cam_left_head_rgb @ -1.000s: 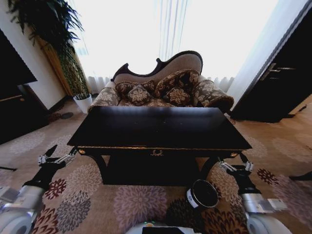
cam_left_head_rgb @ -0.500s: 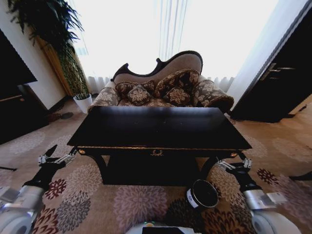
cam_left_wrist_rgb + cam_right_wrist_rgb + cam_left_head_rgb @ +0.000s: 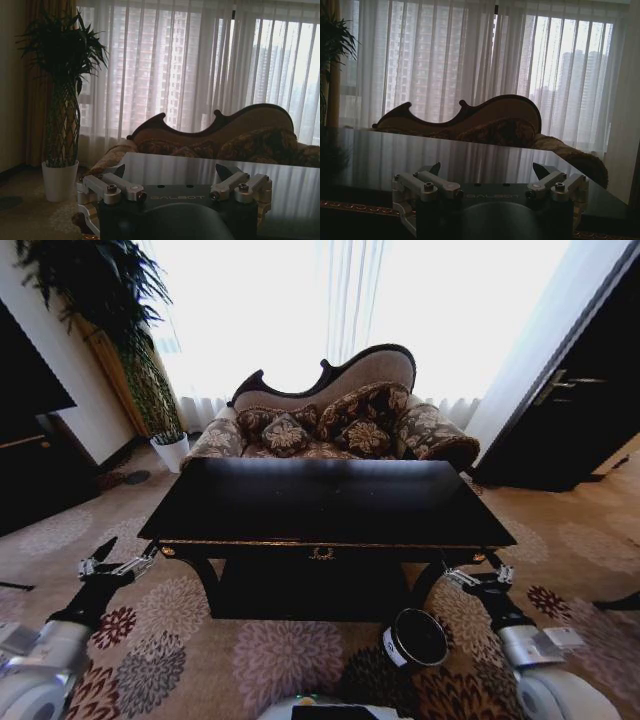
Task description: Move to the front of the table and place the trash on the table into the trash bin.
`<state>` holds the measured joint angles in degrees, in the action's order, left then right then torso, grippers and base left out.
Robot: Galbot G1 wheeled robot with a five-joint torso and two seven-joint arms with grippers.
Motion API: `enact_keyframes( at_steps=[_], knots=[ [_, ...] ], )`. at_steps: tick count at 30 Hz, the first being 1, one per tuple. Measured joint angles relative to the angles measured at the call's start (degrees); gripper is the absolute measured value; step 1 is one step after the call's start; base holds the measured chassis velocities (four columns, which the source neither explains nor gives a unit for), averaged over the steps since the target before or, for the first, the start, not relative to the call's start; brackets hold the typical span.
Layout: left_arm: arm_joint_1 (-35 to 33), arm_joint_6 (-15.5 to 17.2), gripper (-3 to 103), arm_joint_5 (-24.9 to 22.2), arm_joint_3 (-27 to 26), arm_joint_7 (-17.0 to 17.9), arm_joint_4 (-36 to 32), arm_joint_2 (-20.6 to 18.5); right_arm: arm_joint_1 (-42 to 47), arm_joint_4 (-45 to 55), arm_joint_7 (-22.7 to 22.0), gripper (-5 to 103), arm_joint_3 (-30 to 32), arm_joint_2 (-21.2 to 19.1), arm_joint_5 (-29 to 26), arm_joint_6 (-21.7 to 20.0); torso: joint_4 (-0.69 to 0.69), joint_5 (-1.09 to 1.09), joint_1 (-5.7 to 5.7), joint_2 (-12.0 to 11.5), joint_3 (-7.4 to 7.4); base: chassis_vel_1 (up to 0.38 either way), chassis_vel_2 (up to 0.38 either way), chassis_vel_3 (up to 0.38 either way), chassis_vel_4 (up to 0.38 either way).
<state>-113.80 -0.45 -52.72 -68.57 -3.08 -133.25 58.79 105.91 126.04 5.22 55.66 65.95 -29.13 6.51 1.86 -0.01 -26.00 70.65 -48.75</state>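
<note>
Black lacquer with a thin gold trim runs between my 2 claws: the table (image 3: 325, 502) spans the room ahead of me, its front edge just beyond both sets of fingertips. My left claw (image 3: 112, 562) hangs low off the table's front left corner, fingers spread wide and gripping nothing; in the left wrist view the same claw (image 3: 171, 176) points across the glossy top toward the sofa (image 3: 220, 135) on the far side. My right claw (image 3: 478, 576) sits off the front right corner, near the curved leg, also spread apart and bare; seen from its own wrist (image 3: 487, 172) it faces the long edge of the table (image 3: 395, 155), which reflects the curtains.

I cannot make out any trash on the dark surface from either claw's position. The trash bin (image 3: 414, 638) stands on the patterned carpet (image 3: 170, 650), lower than my right claw and just inward of it, in front of the table's right leg, its white label turned toward my left claw.

Open carpet lies outward of each claw, on both flanks of the table. Beyond my left claw, well apart and past the table's far left corner, a white plant pot (image 3: 171, 451) holds a tall plant (image 3: 62, 75) beside the curtains.
</note>
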Motion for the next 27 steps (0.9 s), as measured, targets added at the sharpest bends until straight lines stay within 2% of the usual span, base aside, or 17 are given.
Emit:
enact_keyframes(
  at_steps=[19,27],
  knots=[
    [0.00,0.00,100,0.00,0.00,0.00,0.00,0.00,0.00,0.00,-0.05,100,0.00,0.05,-0.02,0.14,0.00,0.00,-0.01,0.00,0.00,0.000,0.000,0.000,0.000],
    [0.00,0.00,100,0.00,0.00,0.00,0.00,0.00,0.00,-0.02,-0.05,100,0.00,0.05,-0.02,0.17,0.00,0.00,-0.02,0.00,0.00,0.085,-0.097,-0.100,0.091]
  ],
)
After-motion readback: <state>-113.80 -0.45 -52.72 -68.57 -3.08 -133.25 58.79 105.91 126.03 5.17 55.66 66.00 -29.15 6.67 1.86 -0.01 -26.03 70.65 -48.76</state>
